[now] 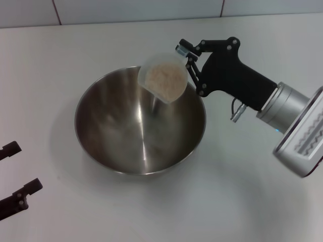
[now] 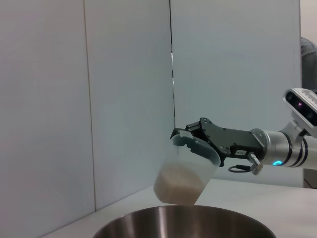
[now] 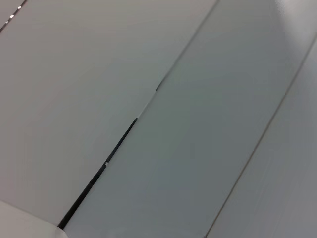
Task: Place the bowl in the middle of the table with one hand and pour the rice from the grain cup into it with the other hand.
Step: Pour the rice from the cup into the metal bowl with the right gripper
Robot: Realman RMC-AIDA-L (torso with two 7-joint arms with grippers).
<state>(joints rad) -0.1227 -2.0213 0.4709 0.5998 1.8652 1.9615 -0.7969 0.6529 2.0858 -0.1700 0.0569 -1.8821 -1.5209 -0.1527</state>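
Head view: my right pincer [image 1: 187,59] grips the tilted cup [image 1: 164,78] of rice [image 1: 165,80] over the bowl's [image 1: 116,126] two o'clock rim; my left pincer [image 1: 15,174] waits wide at eight.

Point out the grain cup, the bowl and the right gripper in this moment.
grain cup [image 1: 162,79], head view: the rice-filled side wall.
bowl [image 1: 111,126], head view: bare inner wall.
right gripper [image 1: 187,56], head view: between its fingertips at the cup's rim.

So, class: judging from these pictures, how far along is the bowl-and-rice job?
Done: the bowl sits mid-table, and the left gripper is off it, open at the table's near left edge. In hand: the right gripper holds the cup tilted over the bowl's far rim. Left: the rice is in the cup; none shows in the bowl.
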